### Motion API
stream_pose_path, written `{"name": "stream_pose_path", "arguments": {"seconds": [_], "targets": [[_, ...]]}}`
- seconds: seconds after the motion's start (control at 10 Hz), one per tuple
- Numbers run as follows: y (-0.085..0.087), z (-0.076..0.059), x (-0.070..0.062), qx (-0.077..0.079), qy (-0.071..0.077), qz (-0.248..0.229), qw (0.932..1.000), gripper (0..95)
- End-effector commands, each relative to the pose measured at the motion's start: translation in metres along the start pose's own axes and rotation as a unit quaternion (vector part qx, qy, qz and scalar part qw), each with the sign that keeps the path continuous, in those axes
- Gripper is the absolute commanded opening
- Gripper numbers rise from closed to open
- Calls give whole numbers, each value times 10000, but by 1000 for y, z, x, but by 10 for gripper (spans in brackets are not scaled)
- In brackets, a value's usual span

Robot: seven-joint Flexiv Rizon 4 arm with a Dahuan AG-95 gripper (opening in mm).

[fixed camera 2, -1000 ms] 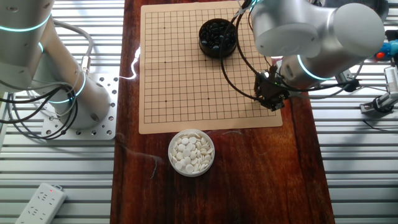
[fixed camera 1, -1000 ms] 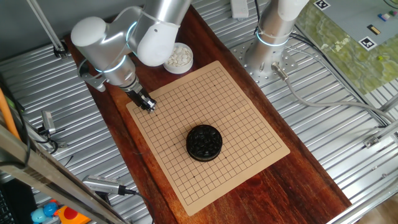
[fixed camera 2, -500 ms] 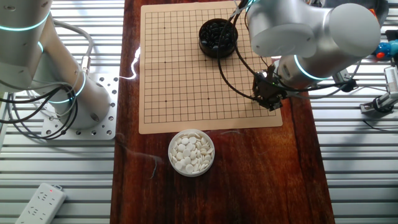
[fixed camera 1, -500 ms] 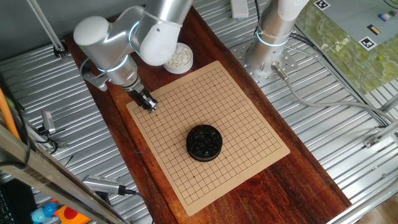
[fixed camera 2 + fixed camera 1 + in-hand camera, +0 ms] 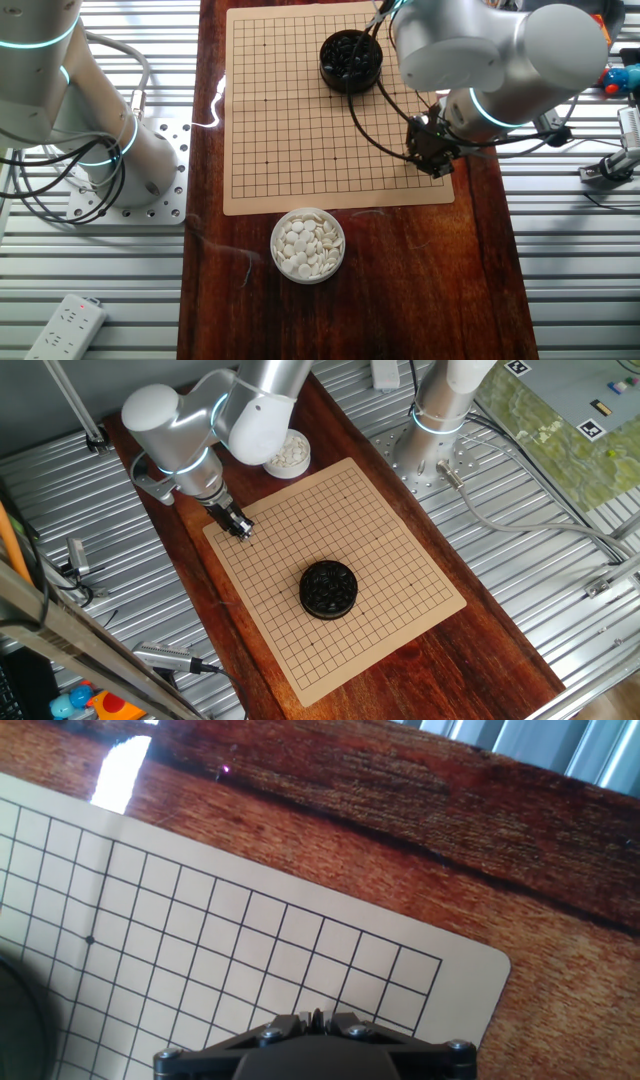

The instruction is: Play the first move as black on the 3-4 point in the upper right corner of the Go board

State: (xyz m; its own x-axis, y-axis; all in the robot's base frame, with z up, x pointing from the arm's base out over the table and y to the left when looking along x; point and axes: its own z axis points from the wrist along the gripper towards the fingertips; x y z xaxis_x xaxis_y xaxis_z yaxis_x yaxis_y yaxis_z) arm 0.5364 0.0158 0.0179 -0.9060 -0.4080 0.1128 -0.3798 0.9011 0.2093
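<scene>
The black two-finger gripper point(image 5: 240, 530) hangs low over one corner region of the tan gridded Go board point(image 5: 380, 560), close to the board edge that runs along the dark wooden table point(image 5: 480, 260). In the hand view its fingertips look pressed together at the bottom of the frame; a black stone may be pinched between them, but none is visible, so I cannot tell.

To the right of the tips lies the board's rounded corner point(image 5: 497, 965), with a few grid lines between it and the tips. The 3-4 point, 3 lines from one edge and 4 from the other, should therefore lie just beside the fingers, so I judge only a short descent remains.

The round black bowl of glossy black stones point(image 5: 328, 589) sits near the middle of the board.
</scene>
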Motion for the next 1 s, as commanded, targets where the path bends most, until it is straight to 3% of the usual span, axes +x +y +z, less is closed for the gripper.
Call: {"name": "stream_pose_path", "arguments": {"seconds": [0.1, 1.0], "targets": [[0, 1, 0, -4, -4, -11, 10000, 0], [-1, 4, 0, 21, -80, -56, 9999, 0]]}}
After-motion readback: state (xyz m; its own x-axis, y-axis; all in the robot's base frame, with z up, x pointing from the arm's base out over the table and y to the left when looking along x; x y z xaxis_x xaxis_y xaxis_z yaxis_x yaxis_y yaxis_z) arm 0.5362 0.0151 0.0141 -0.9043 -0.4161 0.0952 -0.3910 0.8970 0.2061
